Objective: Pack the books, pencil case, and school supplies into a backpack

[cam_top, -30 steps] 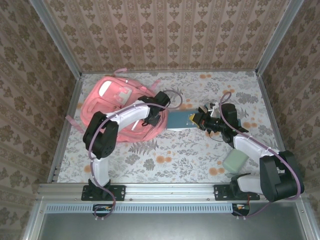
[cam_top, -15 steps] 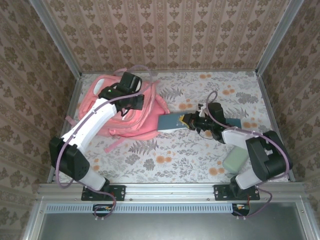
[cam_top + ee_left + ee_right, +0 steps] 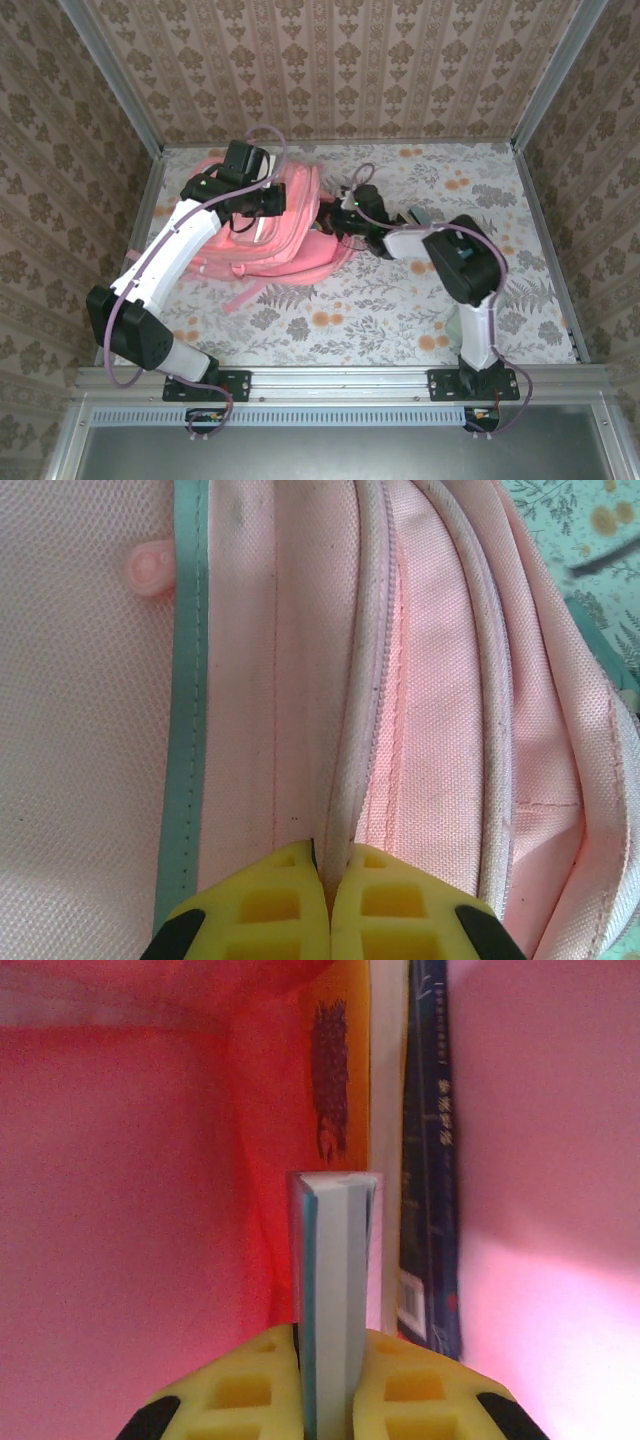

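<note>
The pink backpack (image 3: pixel 275 245) lies at the back left of the table, its mouth facing right. My left gripper (image 3: pixel 266 199) is shut on the backpack's pale zipper edge (image 3: pixel 350 780), pinched between the yellow fingertips (image 3: pixel 290 880). My right gripper (image 3: pixel 336 216) reaches into the backpack's mouth, shut on a teal notebook (image 3: pixel 335 1250) held edge-on. Inside the pink lining (image 3: pixel 130 1210), the yellow-orange book (image 3: pixel 345 1060) and a navy book (image 3: pixel 430 1160) stand just right of the notebook. The pencil case is hidden.
A loose pink strap (image 3: pixel 243 293) trails from the backpack toward the front. The floral tabletop (image 3: pixel 350 320) is fenced by patterned walls with metal posts (image 3: pixel 135 105). My right arm's elbow (image 3: pixel 462 262) stands over the table's right half.
The left arm rose over the backpack and holds its edge. The right gripper carried the teal notebook left, from the table's middle into the backpack's mouth. The backpack shifted slightly right.
</note>
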Robot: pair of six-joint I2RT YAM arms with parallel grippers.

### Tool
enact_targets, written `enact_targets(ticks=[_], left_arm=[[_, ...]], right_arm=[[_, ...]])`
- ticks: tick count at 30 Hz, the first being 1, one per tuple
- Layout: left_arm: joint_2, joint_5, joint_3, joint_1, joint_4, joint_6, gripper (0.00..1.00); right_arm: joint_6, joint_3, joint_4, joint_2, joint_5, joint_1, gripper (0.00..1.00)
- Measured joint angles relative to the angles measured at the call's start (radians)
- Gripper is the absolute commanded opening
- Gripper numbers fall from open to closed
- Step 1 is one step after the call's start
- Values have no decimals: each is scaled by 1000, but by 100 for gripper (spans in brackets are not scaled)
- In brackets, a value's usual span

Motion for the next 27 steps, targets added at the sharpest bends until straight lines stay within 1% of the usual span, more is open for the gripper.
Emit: enact_targets(ticks=[4, 8, 9, 10, 11, 12, 13, 15, 18, 20, 27], left_arm=[[0, 20, -6, 0, 5, -7, 0], [0, 29, -17, 1, 14, -11, 0], [0, 29, -19, 3, 19, -12, 0], [0, 29, -23, 7, 25, -14, 0], [0, 28, -24, 11, 29, -15, 0], [0, 28, -26, 15, 36, -18, 0], [0, 25, -26, 18, 42, -18, 0], [-1, 21, -26, 21, 51, -19, 0], [-1, 22, -26, 27, 52, -21, 0], [-2, 29, -31, 30, 51, -21, 0], [-13, 76, -59, 47, 69, -21, 0]], right_arm=[[32, 151, -7, 140, 65, 53, 0], [41, 326, -50, 244, 115, 97, 1], [40, 373, -68, 264, 126, 106, 3], [40, 418, -92, 283, 135, 114, 10], [39, 452, -116, 296, 141, 118, 23], [38, 495, -147, 311, 145, 122, 39], [36, 537, -174, 327, 148, 125, 47], [29, 587, -214, 341, 153, 127, 55], [10, 581, -248, 336, 158, 128, 61], [-8, 539, -265, 314, 161, 126, 63], [-117, 327, -408, 117, 161, 100, 67]])
